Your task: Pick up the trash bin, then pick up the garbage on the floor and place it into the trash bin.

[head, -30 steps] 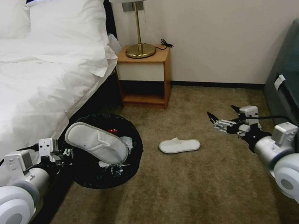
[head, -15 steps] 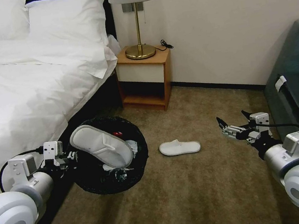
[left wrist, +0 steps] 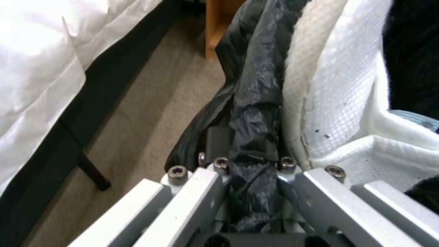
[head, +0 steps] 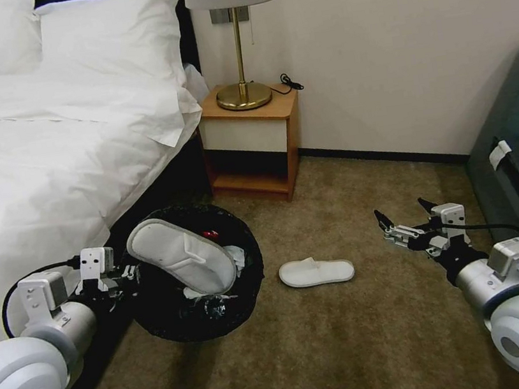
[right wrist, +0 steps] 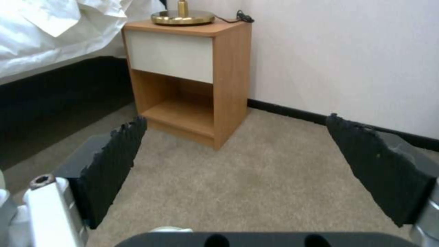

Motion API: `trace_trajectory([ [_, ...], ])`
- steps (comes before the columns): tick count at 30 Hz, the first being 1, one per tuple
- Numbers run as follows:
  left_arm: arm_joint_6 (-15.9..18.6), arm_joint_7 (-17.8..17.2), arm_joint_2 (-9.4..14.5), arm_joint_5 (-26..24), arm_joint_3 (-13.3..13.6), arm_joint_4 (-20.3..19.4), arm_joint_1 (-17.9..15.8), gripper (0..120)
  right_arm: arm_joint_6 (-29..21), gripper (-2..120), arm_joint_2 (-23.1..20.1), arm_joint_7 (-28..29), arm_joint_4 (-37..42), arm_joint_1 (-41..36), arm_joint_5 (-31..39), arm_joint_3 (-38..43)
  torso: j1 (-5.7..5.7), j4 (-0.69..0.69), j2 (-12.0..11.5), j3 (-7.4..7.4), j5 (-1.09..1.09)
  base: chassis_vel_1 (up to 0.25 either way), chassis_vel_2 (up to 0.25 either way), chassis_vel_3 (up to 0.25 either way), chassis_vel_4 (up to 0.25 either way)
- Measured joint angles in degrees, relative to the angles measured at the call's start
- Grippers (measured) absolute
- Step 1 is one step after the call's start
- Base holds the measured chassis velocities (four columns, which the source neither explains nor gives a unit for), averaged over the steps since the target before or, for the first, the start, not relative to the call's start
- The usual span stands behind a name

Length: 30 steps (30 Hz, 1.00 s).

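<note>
My left gripper (head: 130,274) still pinching the bin (head: 203,318) rim, slipper (head: 181,256) seemingly inside, right gripper (head: 405,220) spread, drawn slightly nearer.

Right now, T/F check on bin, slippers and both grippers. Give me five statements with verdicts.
1. The left gripper is shut on the rim of the trash bin. True.
2. The right gripper holds a slipper. False: it is open and empty, above the carpet.
3. One white slipper in the bin lies across the bin's opening. True.
4. The slipper on the floor lies on the nightstand shelf. False: it lies on the carpet between the bin and the right gripper.
5. The bin is unlined. False: a crinkled black bag covers its rim.
</note>
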Motion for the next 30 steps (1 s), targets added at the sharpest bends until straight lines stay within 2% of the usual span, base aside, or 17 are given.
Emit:
trace_trajectory([
  [30, 0.01, 1.23, 0.15, 0.86, -0.15, 1.09, -0.42, 2, 0.48, 100, 1.13, -0.96, -2.19, 0.47, -2.26, -2.26, 0.00, 0.00, 0.00, 0.00, -0.02, -0.110, 0.108, 0.105, -0.107],
])
